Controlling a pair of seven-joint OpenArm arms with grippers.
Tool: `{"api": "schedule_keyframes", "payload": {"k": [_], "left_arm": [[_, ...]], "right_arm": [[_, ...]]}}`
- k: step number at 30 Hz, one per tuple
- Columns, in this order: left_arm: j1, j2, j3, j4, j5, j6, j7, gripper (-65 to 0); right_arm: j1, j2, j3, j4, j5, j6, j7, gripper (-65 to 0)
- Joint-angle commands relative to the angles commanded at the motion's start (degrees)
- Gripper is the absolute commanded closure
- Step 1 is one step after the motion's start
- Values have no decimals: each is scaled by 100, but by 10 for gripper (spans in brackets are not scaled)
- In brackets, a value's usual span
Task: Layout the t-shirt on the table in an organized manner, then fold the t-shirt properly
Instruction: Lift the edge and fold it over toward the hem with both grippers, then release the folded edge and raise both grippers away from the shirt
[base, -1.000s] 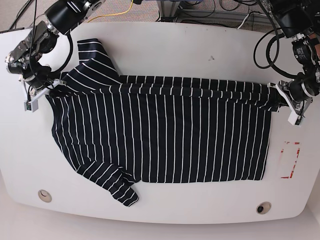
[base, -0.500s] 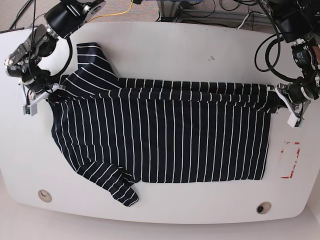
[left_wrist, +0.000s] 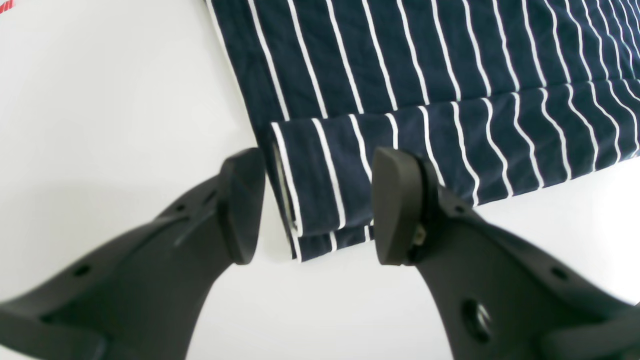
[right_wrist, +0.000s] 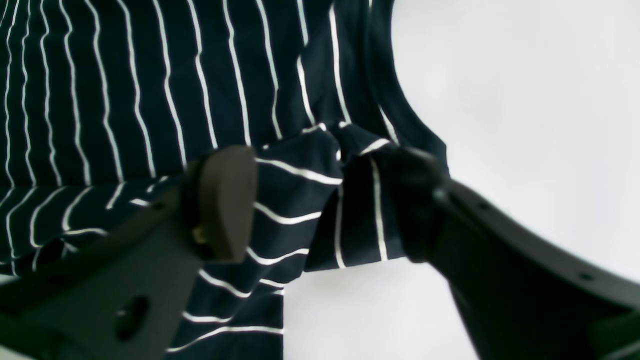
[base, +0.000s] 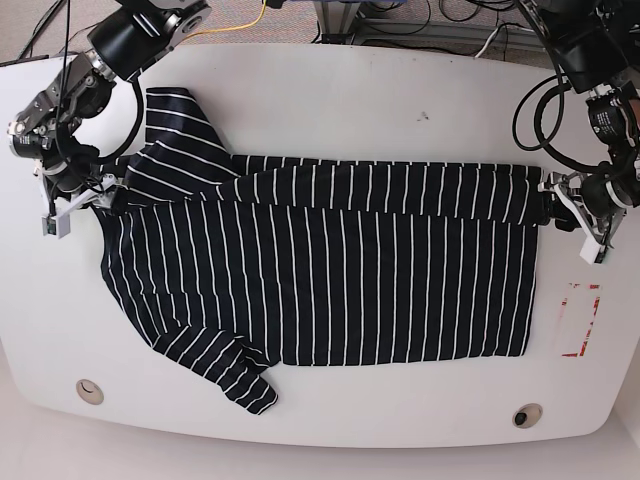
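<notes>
- Left gripper (left_wrist: 310, 205) sits at the t-shirt's (base: 330, 270) folded corner, on the side near the red mark (base: 580, 320). Its two fingers are wide apart, one on each side of the folded edge, and they squeeze nothing.
- Right gripper (right_wrist: 320, 205) is at the other end of the t-shirt, far from the red mark. Its fingers are apart too, with bunched cloth lying between them, not pinched tight.
- T-shirt lies spread out flat on the table (base: 350, 100). Its far long edge is folded over into a thin band.
- One sleeve points away from the round hole (base: 90, 391) in the table, far from the red mark.
</notes>
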Motion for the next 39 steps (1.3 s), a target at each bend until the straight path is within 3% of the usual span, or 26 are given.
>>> {"api": "schedule_keyframes", "payload": {"k": [5, 13, 26, 32, 39], "left_arm": [[0, -123, -18, 18, -26, 0, 0, -325], [44, -343, -35, 18, -44, 0, 0, -325], [53, -360, -35, 18, -35, 0, -9, -325], [53, -352, -9, 18, -26, 0, -9, -324], [53, -352, -9, 18, -18, 0, -9, -324]], "right_arm": [[-343, 62, 9, 624, 18, 0, -18, -585], [-1073, -193, 44, 1389, 26, 0, -624, -585], [-1749, -879, 9, 844, 26, 0, -642, -585], [-1741, -914, -35, 440, 26, 0, -642, -585], [-1811, -967, -589, 255, 26, 0, -642, -583]]}}
